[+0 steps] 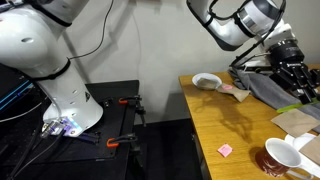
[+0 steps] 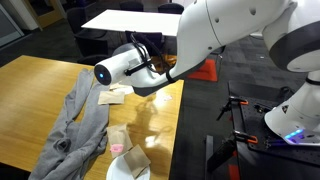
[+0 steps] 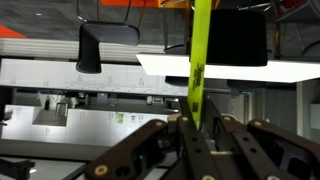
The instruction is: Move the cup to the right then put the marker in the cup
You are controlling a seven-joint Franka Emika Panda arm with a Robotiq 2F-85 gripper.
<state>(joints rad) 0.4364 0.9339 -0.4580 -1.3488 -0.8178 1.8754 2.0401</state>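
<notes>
My gripper (image 3: 192,128) pinches the marker (image 3: 198,60) by one end, and the rest sticks out long. It looks thin, light, stiff and smooth, so I think it could slip or tip. A hold nearer its middle seems safer. The cup (image 1: 280,158) sits near, at the right of the table (image 1: 230,125).

The arm (image 1: 45,55) is glossy white, made of rounded links with dark grey bands at the joints. Its tool (image 1: 297,72) is black, with slim hinged linkage fingers (image 3: 140,146). At the arm's base (image 1: 72,106) a bluish light (image 1: 60,127) glows.
</notes>
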